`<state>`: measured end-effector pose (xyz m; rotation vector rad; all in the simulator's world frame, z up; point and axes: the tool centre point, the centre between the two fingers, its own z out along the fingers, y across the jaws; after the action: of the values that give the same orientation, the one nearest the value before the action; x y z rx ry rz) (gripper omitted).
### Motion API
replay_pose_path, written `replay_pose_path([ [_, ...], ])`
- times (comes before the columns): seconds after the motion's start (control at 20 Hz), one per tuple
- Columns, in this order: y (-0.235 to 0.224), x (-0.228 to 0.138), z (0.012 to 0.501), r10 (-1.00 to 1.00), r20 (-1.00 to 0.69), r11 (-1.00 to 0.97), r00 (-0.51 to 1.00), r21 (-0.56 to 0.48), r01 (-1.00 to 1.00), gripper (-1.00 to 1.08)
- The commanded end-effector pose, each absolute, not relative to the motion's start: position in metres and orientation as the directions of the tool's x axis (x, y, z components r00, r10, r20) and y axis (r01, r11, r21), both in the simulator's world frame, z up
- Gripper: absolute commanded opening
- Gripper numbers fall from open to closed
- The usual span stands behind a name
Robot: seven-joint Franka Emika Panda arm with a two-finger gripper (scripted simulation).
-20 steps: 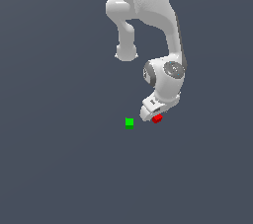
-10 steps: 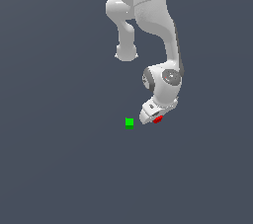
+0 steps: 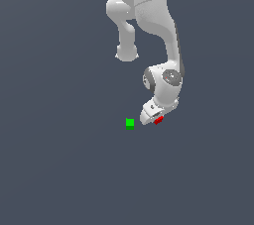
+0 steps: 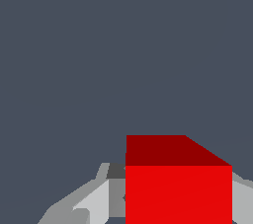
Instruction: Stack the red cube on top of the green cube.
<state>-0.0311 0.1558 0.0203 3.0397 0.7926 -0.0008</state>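
Note:
The red cube (image 3: 158, 120) rests on the floor under the white gripper (image 3: 153, 118), which hides most of it in the exterior view. The wrist view shows the red cube (image 4: 178, 188) large between the grey fingers (image 4: 96, 201), which lie against its two sides, so the gripper (image 4: 170, 205) is shut on it. The green cube (image 3: 130, 123) sits alone on the floor a short way toward the exterior view's left of the gripper, apart from it. The wrist view does not show the green cube.
The white arm (image 3: 149, 16) rises from the gripper toward the top of the exterior view. Plain dark grey floor (image 3: 59, 169) lies all around the two cubes.
The arm has come down a little over the red cube, mostly in the earlier half second. Both cubes stay where they were.

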Motion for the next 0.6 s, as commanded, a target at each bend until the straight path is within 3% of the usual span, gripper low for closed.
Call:
replay_pose_path([
  [0.0, 0.156, -0.031, 0.021, 0.488, 0.000, -0.873, 0.873, 0.000, 0.488, -1.00],
  [0.55, 0.156, -0.032, 0.064, 0.489, 0.000, -0.872, 0.872, 0.001, 0.489, -1.00],
])
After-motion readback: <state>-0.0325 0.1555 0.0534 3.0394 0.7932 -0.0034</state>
